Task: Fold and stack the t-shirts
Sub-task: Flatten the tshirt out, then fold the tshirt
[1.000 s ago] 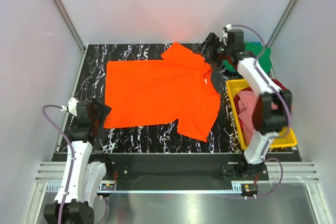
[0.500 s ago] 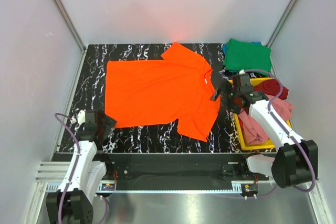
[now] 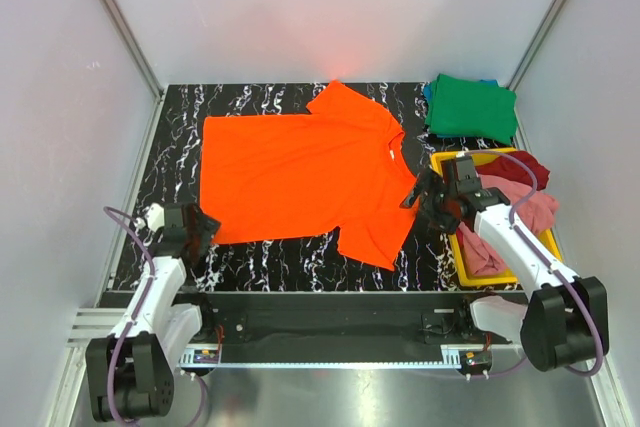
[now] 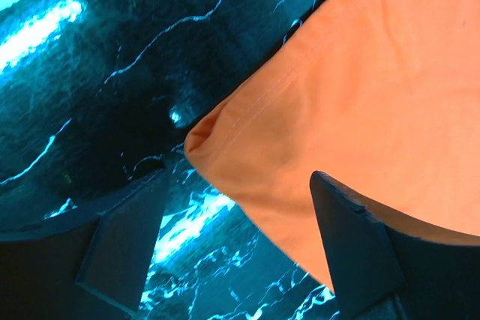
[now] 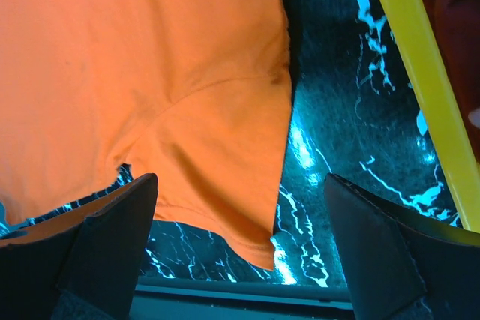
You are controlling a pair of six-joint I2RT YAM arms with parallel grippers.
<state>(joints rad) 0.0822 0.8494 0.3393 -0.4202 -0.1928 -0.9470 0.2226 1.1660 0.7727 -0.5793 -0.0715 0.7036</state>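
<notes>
Left gripper and right gripper, fingers spread wide on both, nothing clamped, each sitting low at an edge of the orange t-shirt.

Shirt lies flat on the black marbled table. Its near-left hem corner pokes between the left fingers, and its near sleeve edge sits under the right ones. The white collar tag is too small to read. Since a second ago the right arm has swung away from the folded green t-shirt at the back and come down beside the yellow tray holding the dark red t-shirt and pink t-shirt. Left arm moved almost straight down.
</notes>
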